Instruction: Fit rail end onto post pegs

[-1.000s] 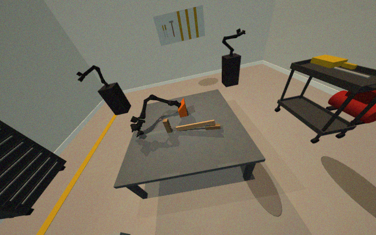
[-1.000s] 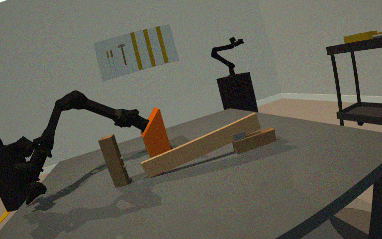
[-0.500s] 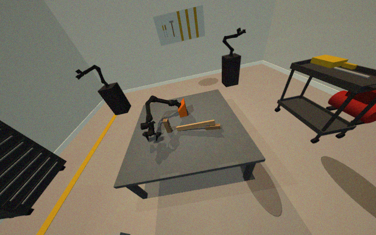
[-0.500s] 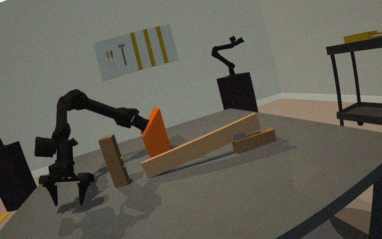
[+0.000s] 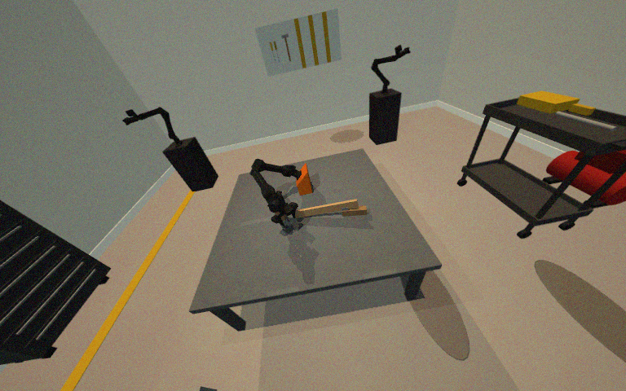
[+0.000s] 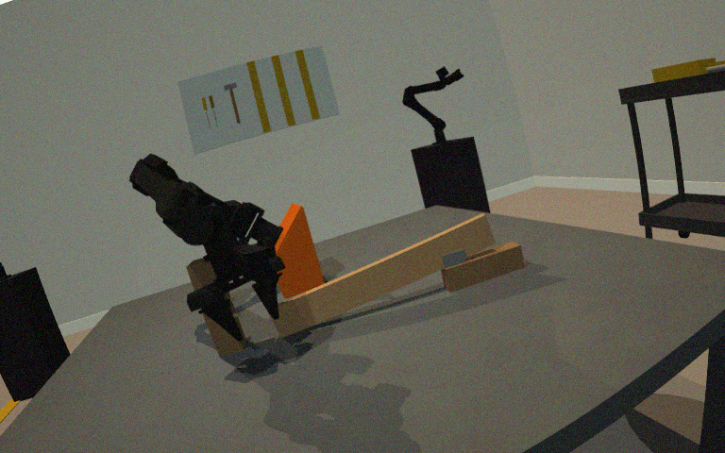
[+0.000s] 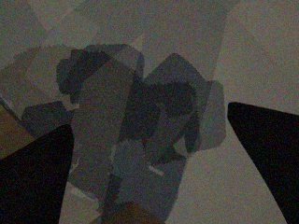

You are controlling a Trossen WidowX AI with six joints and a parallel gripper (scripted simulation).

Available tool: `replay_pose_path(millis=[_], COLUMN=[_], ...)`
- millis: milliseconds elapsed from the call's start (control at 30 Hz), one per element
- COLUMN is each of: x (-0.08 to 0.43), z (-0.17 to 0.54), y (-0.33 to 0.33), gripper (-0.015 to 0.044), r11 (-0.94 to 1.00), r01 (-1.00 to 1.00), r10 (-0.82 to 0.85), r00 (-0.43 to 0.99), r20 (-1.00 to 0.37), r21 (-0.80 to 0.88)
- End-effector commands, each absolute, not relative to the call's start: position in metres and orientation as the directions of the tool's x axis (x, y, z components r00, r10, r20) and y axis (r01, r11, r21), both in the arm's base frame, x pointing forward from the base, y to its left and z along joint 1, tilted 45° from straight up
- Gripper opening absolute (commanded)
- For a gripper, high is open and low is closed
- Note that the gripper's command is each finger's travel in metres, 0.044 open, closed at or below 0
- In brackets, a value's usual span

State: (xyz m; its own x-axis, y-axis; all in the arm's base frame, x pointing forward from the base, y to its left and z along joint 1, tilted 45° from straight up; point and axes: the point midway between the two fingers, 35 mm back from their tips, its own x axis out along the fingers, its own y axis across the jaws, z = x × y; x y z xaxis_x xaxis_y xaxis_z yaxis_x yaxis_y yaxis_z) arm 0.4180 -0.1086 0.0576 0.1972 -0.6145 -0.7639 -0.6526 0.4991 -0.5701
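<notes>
Wooden rail (image 6: 393, 269) slants from the footboard block (image 6: 483, 265) down to the table (image 6: 480, 362), its near end beside the post (image 6: 219, 330). Above that end the gripper (image 6: 243, 312) hangs wide open, empty, beside the post; pegs hidden.

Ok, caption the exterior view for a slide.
Open gripper poised by the post, next to the rail's low end; far end in the footboard bracket.
</notes>
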Motion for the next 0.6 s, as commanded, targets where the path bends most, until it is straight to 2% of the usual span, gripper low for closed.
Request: replay_pose_path(millis=[0,167,567], x=[0.389,0.348,0.347], z=[0.026,0.005,0.002], y=[-0.060,-0.012,-0.014], gripper=[0.0440,0.0440,0.0440], r11=[0.357,0.160,0.154], r01=[-0.849,-0.974,-0.977], r10=[-0.632,-0.698,-0.701], r00=[0.088,0.001,-0.002], r20=[-0.770,-0.716,-0.713], r21=[-0.390,-0.158,-0.149])
